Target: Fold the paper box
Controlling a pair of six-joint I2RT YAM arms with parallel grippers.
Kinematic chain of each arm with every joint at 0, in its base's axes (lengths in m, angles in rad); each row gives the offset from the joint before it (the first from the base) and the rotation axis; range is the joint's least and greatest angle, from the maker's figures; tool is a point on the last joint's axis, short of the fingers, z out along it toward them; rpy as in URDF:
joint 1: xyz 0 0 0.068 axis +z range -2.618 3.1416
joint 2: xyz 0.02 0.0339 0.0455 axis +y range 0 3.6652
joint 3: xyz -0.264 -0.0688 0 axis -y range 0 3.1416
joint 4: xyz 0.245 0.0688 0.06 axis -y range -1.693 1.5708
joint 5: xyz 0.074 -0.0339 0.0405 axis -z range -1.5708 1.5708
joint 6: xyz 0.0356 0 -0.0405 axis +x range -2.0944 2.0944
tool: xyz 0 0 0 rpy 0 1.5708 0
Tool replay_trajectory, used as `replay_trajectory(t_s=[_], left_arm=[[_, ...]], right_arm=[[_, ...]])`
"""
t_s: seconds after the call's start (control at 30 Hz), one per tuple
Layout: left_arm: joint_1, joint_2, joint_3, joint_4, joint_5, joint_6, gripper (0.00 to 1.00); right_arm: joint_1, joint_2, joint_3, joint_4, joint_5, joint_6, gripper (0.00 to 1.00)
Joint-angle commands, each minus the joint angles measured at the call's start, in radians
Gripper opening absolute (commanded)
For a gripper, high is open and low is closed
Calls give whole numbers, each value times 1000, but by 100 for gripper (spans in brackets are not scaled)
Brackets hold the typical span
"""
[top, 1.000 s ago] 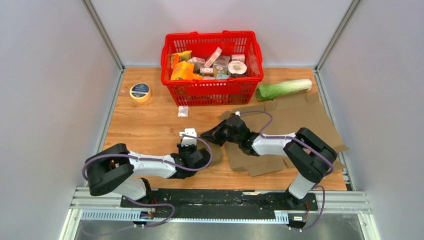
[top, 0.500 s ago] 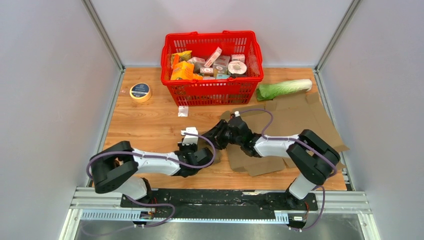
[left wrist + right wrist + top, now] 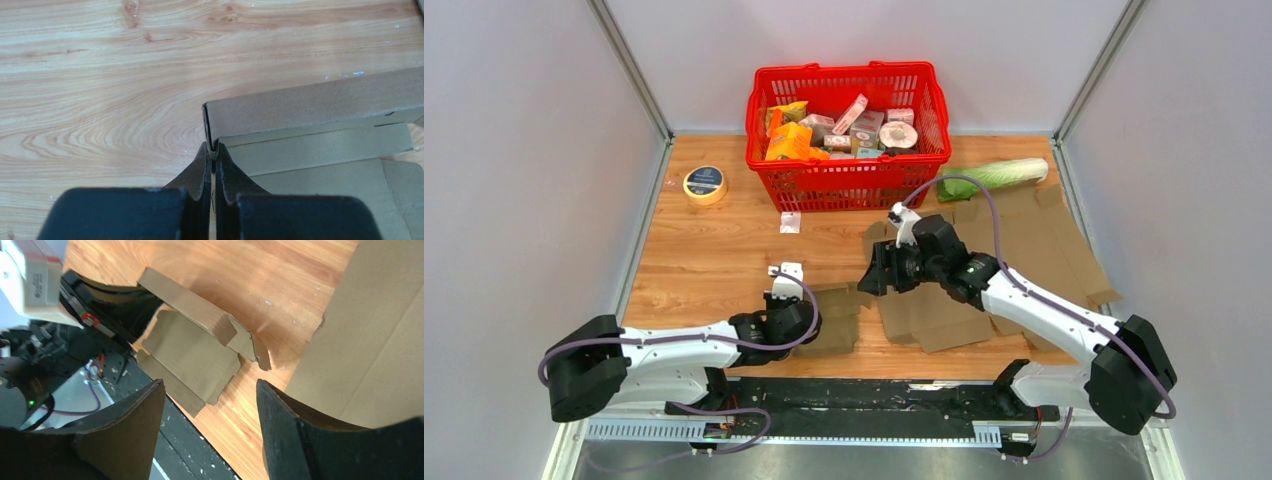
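The paper box (image 3: 836, 316) is a small brown cardboard piece, partly folded, lying on the wooden table near the front edge. One side wall (image 3: 310, 102) stands upright. My left gripper (image 3: 214, 150) is shut on the near corner of that wall, seen from above at the box's left end (image 3: 812, 320). My right gripper (image 3: 872, 276) hovers open above and to the right of the box, holding nothing. In the right wrist view the box (image 3: 192, 347) lies beyond the open right gripper (image 3: 210, 385).
A stack of larger flat cardboard sheets (image 3: 1024, 245) covers the right of the table. A red basket (image 3: 848, 70) of groceries stands at the back, a green cabbage (image 3: 992, 177) beside it. A tape roll (image 3: 705, 184) lies at the back left.
My right gripper has opened, let go and drawn back up to the right. My left gripper has closed on the box's wall and its arm has shifted left.
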Motion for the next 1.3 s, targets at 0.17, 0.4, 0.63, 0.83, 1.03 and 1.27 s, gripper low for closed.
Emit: replay_trajectory(t_s=[0.17,0.4,0.63,0.83,1.03,1.27], left_arm=[[-1,-71,21,-156,-54,-27,0],[-1,-129,30,-173,-53,-20,0],[1,-189,26,-167,-48,-21,0],[1,-184,30,-161,-50,-12,0],[-1,-173,41,-153,-40,-17,0],[-1,-180,38,-172,-48,-27,0]], right_arm=[[196,180,288,-223,280,-12,66],[199,268,322,-142,296,128,49],[165,334,293,-33,199,252,50],[148,377,270,121,99,372,48],[134,392,201,302,30,547,33],[133,312,248,-8,219,318,49]])
